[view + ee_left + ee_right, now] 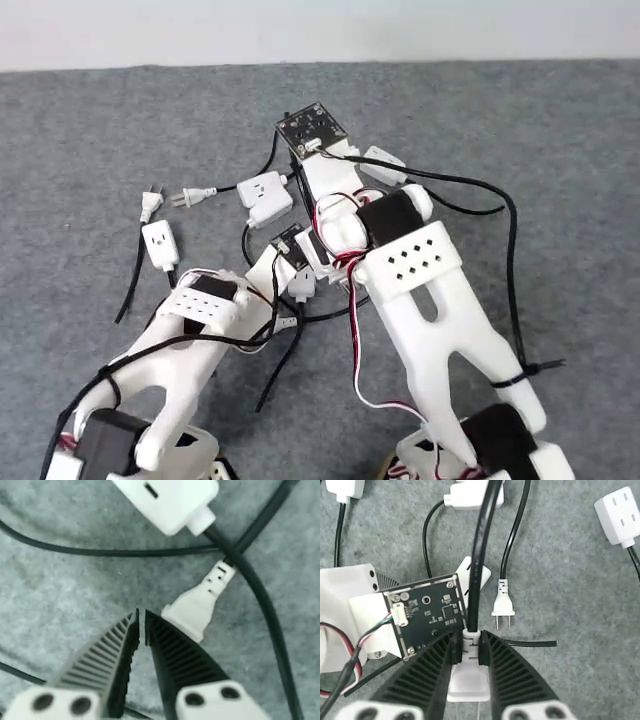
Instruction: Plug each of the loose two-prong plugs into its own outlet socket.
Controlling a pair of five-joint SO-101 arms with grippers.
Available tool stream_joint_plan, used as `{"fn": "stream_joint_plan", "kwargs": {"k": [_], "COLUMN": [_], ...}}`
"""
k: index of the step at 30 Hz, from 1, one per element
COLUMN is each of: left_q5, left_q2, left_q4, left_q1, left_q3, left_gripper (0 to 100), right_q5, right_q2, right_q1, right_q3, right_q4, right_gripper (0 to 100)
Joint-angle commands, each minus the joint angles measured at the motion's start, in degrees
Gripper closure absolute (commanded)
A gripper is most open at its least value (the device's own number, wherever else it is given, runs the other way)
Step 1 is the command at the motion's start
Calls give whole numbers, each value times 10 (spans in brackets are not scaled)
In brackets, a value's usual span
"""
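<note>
Clamping plug (465, 677) by its body, right pincer (468, 636); cord (482, 555) runs out past tips. Left pincer (141, 619): jaws nearly together, gripping nothing. Second plug (192, 611) on carpet (75, 595), just beside one fingertip. Socket block (170, 500) beyond it.

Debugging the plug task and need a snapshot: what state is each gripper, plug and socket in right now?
right gripper: shut on held plug
held plug: clamped, not plugged in
left gripper: shut, empty
plug by left gripper: lying loose, ungripped
bare-prong plug: lying flat, unplugged
socket block: slots empty
</note>
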Motion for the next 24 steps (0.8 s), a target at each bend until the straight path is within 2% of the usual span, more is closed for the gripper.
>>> {"fn": "stream_joint_plan", "kwargs": {"k": [1,6,12,21,24], "left_q5": [31,40,50,-46,-56], "left_q2": [9,45,66,-3,-49], "left_q4": [-19,-14,-53,-47,-75], "left_q1": [3,-18,-46,-18,-9], "left_q3": [-68,-115,-140,-67,-17], "left_gripper": [988,988,988,988,988], "right_q5": [19,49,55,81,84], "right_q2": [-2,-2,-9,-7,-10], "right_q1": [-19,-42,-40,-23,-12], "right_q3": [-14,-5,57,76,74], "right_q4": [27,75,32,-4,-7], "right_gripper": [991,991,991,991,991]}}
